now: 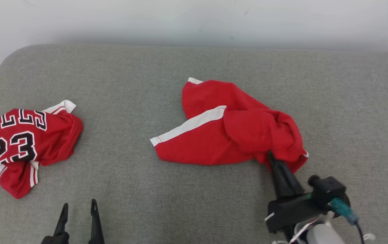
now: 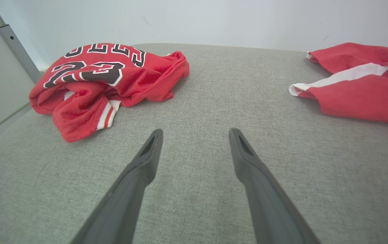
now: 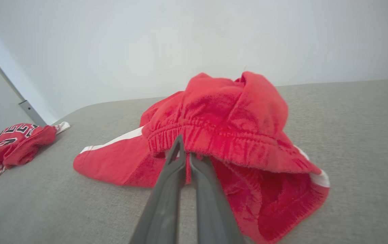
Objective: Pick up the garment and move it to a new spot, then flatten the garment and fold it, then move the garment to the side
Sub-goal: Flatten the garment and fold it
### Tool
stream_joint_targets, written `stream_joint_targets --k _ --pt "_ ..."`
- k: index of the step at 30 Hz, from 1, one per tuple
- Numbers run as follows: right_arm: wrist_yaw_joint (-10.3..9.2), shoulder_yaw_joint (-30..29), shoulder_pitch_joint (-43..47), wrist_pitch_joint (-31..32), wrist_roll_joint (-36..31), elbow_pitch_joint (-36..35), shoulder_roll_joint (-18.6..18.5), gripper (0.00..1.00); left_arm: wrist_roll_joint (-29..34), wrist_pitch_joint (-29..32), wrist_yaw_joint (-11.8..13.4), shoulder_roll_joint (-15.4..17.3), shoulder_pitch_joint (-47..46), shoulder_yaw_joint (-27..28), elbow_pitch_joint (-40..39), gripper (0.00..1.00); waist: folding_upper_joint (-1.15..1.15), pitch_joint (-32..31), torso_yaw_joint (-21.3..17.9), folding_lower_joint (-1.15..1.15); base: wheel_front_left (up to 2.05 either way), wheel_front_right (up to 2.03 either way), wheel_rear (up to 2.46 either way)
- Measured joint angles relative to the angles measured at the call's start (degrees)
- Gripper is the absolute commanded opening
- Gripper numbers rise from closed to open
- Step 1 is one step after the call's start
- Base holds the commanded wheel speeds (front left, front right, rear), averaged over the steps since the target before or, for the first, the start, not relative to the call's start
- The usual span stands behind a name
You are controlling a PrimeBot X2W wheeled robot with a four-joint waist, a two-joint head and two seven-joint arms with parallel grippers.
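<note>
The jersey [image 1: 21, 142] lies crumpled ahead and left of my empty, wide-open left jaws, the nearer pair, while my right jaws pinch shut on the plain shorts [image 1: 221, 135].

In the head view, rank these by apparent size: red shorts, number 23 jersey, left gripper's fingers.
Largest: red shorts.
Next: number 23 jersey, though the frame edge cuts it off.
Smallest: left gripper's fingers, despite being nearest the camera.
</note>
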Motion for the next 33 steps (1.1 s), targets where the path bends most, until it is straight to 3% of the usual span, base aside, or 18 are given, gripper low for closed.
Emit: stream_joint_targets --k 6,10,11,12,13,16,21,33 --pt "0.0 -7.73 -0.57 0.0 1.27 -5.28 0.08 0.0 -0.65 0.0 0.56 0.01 0.41 -0.11 0.81 1.0 0.0 -0.94 -1.65 -0.01 0.0 0.0 0.0" --pt "0.0 -14.66 -0.86 -0.01 2.64 -4.28 0.03 0.0 -1.03 0.0 0.55 0.0 0.42 -0.6 1.32 1.0 0.0 -1.81 -2.39 -0.01 0.0 0.0 0.0" --pt "0.0 -16.8 -0.92 0.0 3.78 -3.31 0.24 0.24 -1.07 0.0 0.55 0.0 0.46 -0.7 1.36 1.0 0.0 -2.02 -2.51 -0.01 0.0 0.0 0.0" --pt "0.0 -18.7 -1.08 0.0 4.46 -2.36 0.44 0.41 -1.07 0.0 0.55 0.01 0.54 -0.75 1.43 1.0 0.0 -2.2 -2.61 -0.01 0.0 0.0 0.0" --pt "0.0 -20.14 -1.21 0.0 3.93 -1.36 0.33 1.0 -1.07 0.0 0.52 0.01 0.58 -0.82 1.53 1.0 0.0 -2.35 -2.68 -0.01 0.0 0.0 0.0" --pt "-0.01 -23.83 -1.8 0.0 3.46 2.03 0.59 1.0 -1.04 0.0 0.23 0.02 0.65 -0.88 1.71 1.0 0.0 -2.68 -2.67 -0.01 0.0 0.0 0.0" --pt "-0.01 -25.23 -1.97 0.0 0.64 4.67 0.97 1.0 -0.71 0.0 0.02 -0.01 1.42 -0.36 2.01 1.0 0.0 -3.12 -2.53 -0.01 0.0 0.0 0.0" --pt "-0.01 -17.92 -0.2 0.0 0.31 5.81 1.58 1.0 -0.38 0.0 -0.8 -0.01 1.7 0.46 2.07 1.0 0.0 -3.43 -3.14 -0.01 0.0 0.0 0.0"
